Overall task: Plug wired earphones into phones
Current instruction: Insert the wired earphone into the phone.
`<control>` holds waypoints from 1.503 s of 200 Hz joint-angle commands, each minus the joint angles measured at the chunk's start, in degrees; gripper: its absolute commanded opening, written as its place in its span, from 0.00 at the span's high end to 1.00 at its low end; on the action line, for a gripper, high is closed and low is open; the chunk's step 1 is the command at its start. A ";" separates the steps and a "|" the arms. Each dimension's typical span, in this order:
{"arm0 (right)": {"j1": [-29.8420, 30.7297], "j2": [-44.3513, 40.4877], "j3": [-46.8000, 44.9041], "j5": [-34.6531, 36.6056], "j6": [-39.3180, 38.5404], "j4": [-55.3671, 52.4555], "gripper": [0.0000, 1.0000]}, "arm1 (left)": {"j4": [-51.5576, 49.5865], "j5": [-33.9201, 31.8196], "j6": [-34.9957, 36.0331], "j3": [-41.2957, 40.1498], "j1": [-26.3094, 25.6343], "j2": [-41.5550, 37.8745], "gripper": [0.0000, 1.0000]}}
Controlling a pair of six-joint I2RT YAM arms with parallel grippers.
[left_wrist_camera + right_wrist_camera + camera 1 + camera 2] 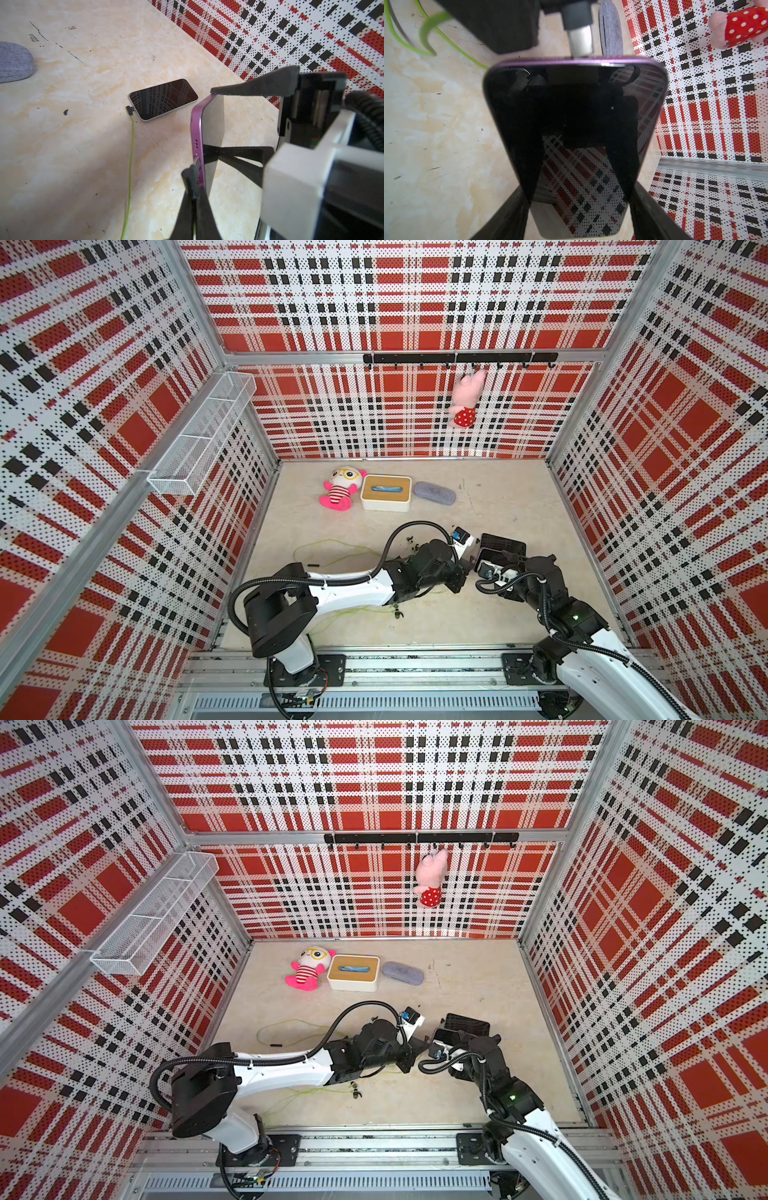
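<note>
Over beige tabletop (62, 145), left end effector (194, 199) pinches plug (580, 41) at phone (571, 108) clamped by right end effector (580, 195).

Walls (415, 302): red, white and black plaid, speckled all over with fine dots. Surface (498, 614): cream marbled with pale orange, flecked with dark scuffs. Purple-rimmed phone (571, 124): glossy black screen mirroring the plaid. Silver-tipped plug (580, 39): black body. Silver-rimmed phone (164, 98): black screen with faint plaid reflections. Other plug (130, 109): black, on a yellow-green cable (131, 166). Case (434, 492): heathered grey. Box (384, 506): white, tan wooden lid. Lying plush (338, 489): hot pink, red-and-white stripes, yellow glasses. Hanging plush (467, 400): pale pink, red dress with white dots. Basket (199, 435): white mesh. Left tool (192, 177) and right tool (580, 195): black
</note>
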 commanded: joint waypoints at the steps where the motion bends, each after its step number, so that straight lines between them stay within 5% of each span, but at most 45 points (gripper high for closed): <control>1: 0.46 -0.22 0.81 -0.95 -0.23 3.48 0.59 | -0.22 0.05 1.21 -0.33 -0.50 -0.07 1.00; 155: 0.82 0.93 1.38 -0.50 -2.07 2.88 0.60 | -3.91 0.71 2.96 1.52 -0.47 1.25 1.00; 300: 0.92 0.52 0.46 -0.10 -1.25 3.66 0.60 | 2.93 0.99 -0.47 -3.40 0.30 -4.45 1.00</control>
